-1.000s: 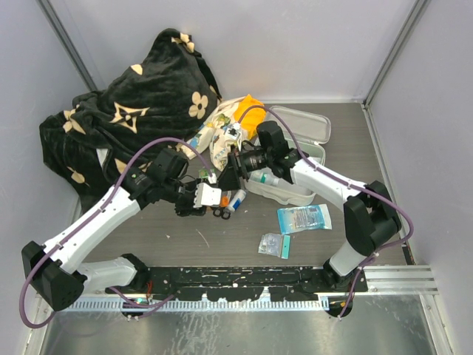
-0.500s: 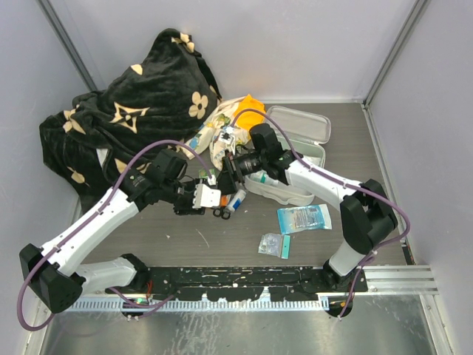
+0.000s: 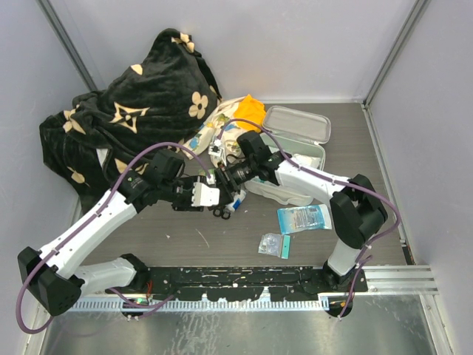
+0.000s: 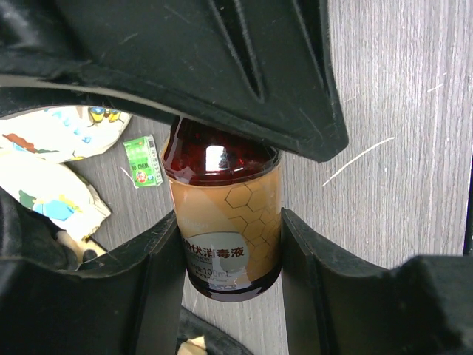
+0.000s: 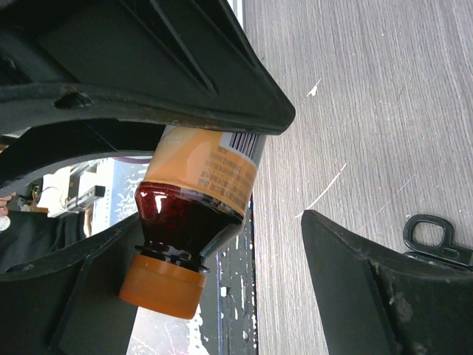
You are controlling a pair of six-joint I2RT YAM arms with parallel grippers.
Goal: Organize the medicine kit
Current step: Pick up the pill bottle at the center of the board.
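Observation:
My left gripper [image 4: 229,296] is shut on a small bottle [image 4: 222,214] of dark red liquid with a honeycomb-print orange label, both pads pressed on its base end. In the right wrist view the bottle's [image 5: 196,192] orange cap [image 5: 162,285] lies against one finger of my right gripper [image 5: 222,288], which is open with a wide gap to the other finger. In the top view both grippers, the left [image 3: 211,196] and the right [image 3: 230,186], meet left of the medicine kit [image 3: 314,159], a white case with its lid [image 3: 299,124] hinged open.
A black blanket with beige flowers [image 3: 126,111] fills the back left. A floral-and-orange cloth bundle [image 3: 233,122] lies beside the kit. A blue sachet pack [image 3: 303,218] and a small packet [image 3: 273,244] lie near the front. A green packet [image 4: 143,161] rests beside the bottle.
My right arm has swung left to the bottle held by the left gripper, and its jaws have narrowed a little around the cap end. The left arm has held still.

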